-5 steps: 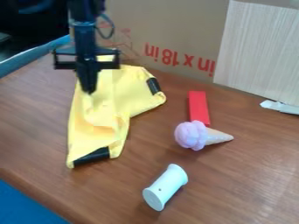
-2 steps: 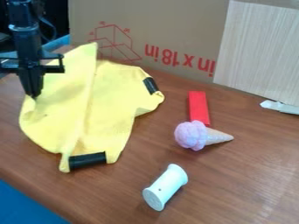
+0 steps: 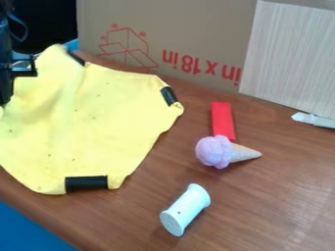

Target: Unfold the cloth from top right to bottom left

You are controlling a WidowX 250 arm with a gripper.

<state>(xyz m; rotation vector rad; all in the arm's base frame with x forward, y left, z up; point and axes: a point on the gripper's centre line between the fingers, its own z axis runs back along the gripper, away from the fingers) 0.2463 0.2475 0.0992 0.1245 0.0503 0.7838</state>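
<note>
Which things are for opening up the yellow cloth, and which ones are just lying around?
For the job:
- yellow cloth with black strips on its edge
- black robot gripper, at the cloth's left side

Just lying about:
- toy ice cream cone with a pinkish-purple scoop
- flat red block
- white spool-shaped piece
- small whitish object by the pale board

Gripper (image 3: 4, 101) at far L, pointing dn.

The cloth (image 3: 98, 115) is soft, matt fabric. The tabletop (image 3: 262, 196) looks like smooth, slightly glossy wood. The box (image 3: 177, 29) is matt cardboard.
</note>
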